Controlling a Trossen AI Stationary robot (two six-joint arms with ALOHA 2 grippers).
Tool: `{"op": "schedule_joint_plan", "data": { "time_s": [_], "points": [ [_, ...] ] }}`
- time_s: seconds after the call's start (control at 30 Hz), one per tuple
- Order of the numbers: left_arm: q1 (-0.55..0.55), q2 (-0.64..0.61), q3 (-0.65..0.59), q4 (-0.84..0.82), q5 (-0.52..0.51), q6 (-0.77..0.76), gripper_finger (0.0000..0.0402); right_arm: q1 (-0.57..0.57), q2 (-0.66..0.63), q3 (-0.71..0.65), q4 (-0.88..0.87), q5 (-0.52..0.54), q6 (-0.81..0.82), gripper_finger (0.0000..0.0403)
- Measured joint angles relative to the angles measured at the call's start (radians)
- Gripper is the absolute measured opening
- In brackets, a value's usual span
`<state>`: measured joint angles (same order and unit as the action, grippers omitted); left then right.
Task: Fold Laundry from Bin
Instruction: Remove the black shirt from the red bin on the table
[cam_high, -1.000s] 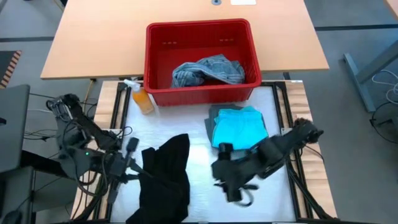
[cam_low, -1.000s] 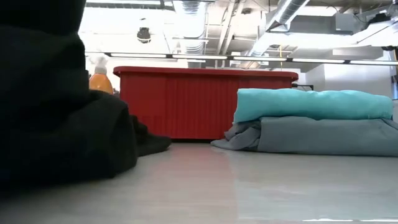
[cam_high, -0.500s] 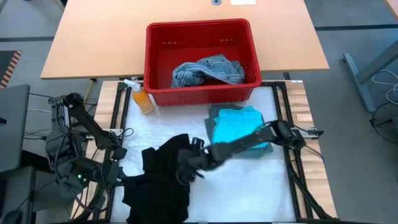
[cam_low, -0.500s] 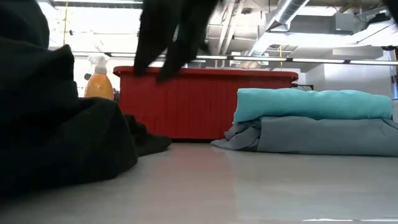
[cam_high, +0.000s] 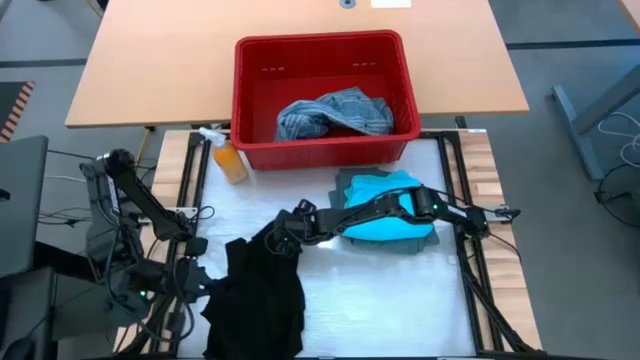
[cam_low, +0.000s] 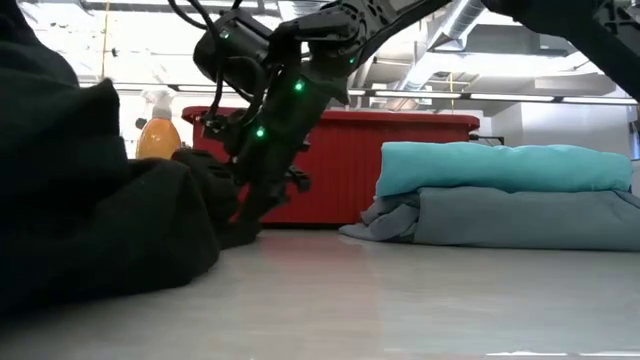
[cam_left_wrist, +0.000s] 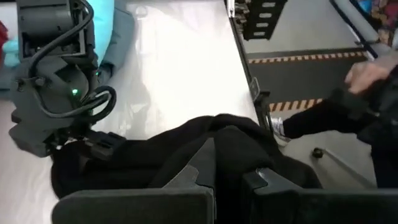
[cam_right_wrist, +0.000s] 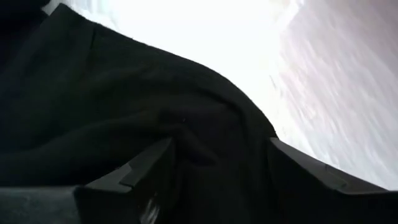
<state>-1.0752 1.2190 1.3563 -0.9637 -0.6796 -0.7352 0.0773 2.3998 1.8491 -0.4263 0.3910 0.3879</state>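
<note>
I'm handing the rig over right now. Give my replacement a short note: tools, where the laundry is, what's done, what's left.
Left tool: shut on the black garment at its near-left edge.
Right tool: open, fingers astride the garment's far edge, not gripping.
Done: turquoise garment folded on the grey-green one, right of centre.
Left: spread and fold the black one; the blue-grey garment waits in the red bin.

Bare table (cam_high: 390, 290) lies open between black garment (cam_high: 262, 295) and folded stack (cam_high: 385, 205).
</note>
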Motion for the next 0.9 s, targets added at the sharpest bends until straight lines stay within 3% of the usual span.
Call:
{"op": "schedule_joint_plan", "data": {
  "time_s": [0.13,0.3,0.33,0.5,0.67,0.77,0.9],
  "points": [
    [0.000,0.000,-0.051,0.024,-0.054,-0.031,0.0000,0.002,0.000,0.001,-0.044,-0.024,-0.048,0.0209],
    [0.024,0.000,-0.154,0.152,-0.095,-0.006,0.0000,0.033,-0.051,-0.005,-0.156,-0.036,-0.138,0.0043],
    [0.037,0.000,-0.178,0.186,-0.093,0.005,0.0000,0.039,-0.066,-0.006,-0.183,-0.037,-0.154,0.0028],
    [0.149,0.001,-0.271,0.394,-0.046,0.185,0.0000,0.080,-0.200,-0.010,-0.303,-0.011,-0.199,0.0046],
    [0.310,-0.014,-0.280,0.584,0.178,0.447,0.0000,0.113,-0.368,-0.007,-0.391,0.005,-0.259,0.0032],
    [0.367,-0.060,-0.280,0.613,0.299,0.516,0.0000,0.133,-0.476,-0.012,-0.474,0.070,-0.249,0.0031],
    [0.354,-0.160,-0.280,0.617,0.304,0.551,0.0000,0.164,-0.693,-0.096,-0.469,0.171,-0.215,0.0031]
  ]
}}
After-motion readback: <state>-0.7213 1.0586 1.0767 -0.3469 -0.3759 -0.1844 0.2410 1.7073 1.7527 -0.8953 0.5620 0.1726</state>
